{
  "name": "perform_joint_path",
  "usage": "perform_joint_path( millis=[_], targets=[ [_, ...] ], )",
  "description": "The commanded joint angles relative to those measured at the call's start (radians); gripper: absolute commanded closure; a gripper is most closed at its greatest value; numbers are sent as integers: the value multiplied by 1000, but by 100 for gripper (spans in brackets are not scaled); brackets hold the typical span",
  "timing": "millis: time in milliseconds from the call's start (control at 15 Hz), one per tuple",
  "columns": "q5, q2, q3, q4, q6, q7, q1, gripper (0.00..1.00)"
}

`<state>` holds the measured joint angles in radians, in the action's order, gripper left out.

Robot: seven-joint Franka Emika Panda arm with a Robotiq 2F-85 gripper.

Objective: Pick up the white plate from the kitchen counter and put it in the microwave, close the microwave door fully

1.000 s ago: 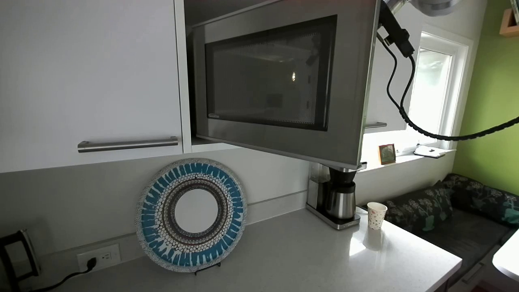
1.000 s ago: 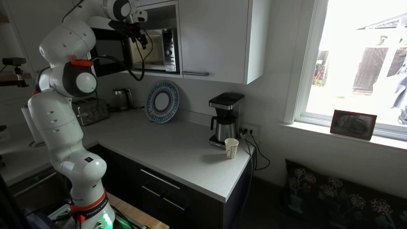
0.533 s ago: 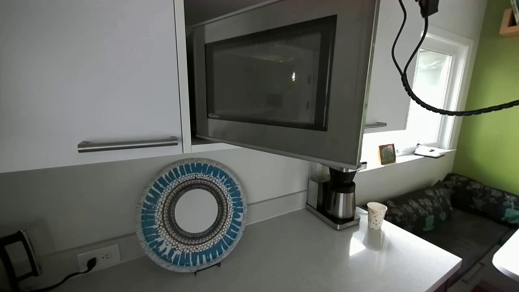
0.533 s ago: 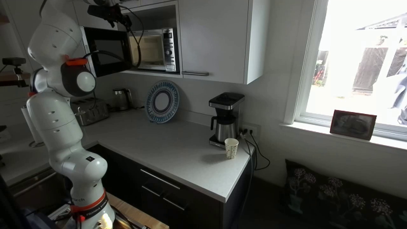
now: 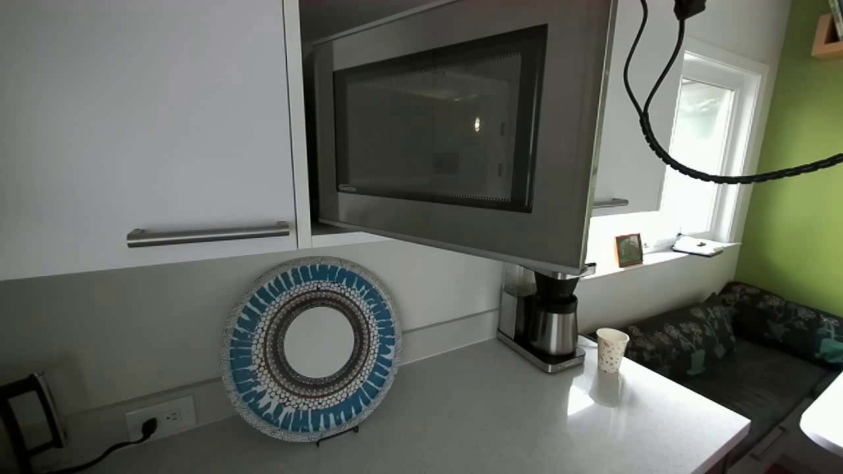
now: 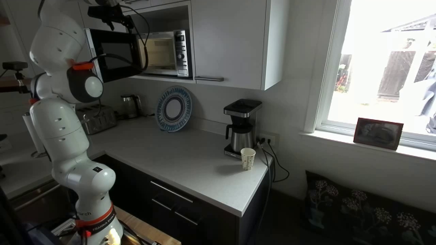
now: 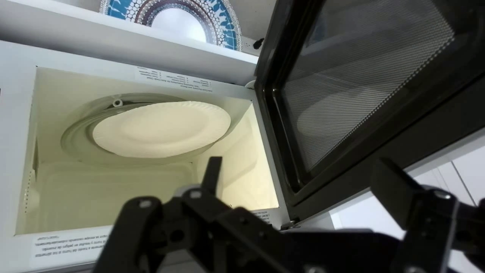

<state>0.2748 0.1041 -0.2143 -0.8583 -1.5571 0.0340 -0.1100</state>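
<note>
Hanging before the microwave [image 6: 180, 54] with the gripper [image 7: 298, 162] spread wide, gripping nothing and facing into the lit interior. Showing the white plate [image 7: 163, 129] already inside, lying ahead of the jaws, well apart from them and apparently lower, resting over the glass turntable [image 7: 74, 134] a little toward the door side, leaving unclear how level. Resting the coming move, by all appearances, on the microwave door [image 7: 363, 76]: standing swung well out, running its long axis outward from its hinged edge, presenting its inner face to the gripper and its outer face [image 5: 441, 131], seen in an exterior view, the opposite way. In the wrist view, straddling that hinged edge, showing one jaw before the opening and the other before the door. Probably needing first to pass around the door's free edge, then to press from the outer side, being placed here only for pushing it shut.
</note>
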Motion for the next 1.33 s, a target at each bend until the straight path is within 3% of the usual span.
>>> perform_joint_path(
  millis=[0, 267, 467, 800, 867, 1267],
  targets=[
    [-62, -4, -28, 70, 97, -60, -14, 0],
    [-186, 10, -93, 154, 287, -94, -29, 0],
    [-331, 35, -157, 190, 363, -146, -29, 0],
    [-470, 41, -274, 216, 432, -203, -37, 0],
    [-519, 24, -294, 239, 453, -200, -70, 0],
    [-643, 25, -399, 171, 444, -179, -113, 0]
  ],
)
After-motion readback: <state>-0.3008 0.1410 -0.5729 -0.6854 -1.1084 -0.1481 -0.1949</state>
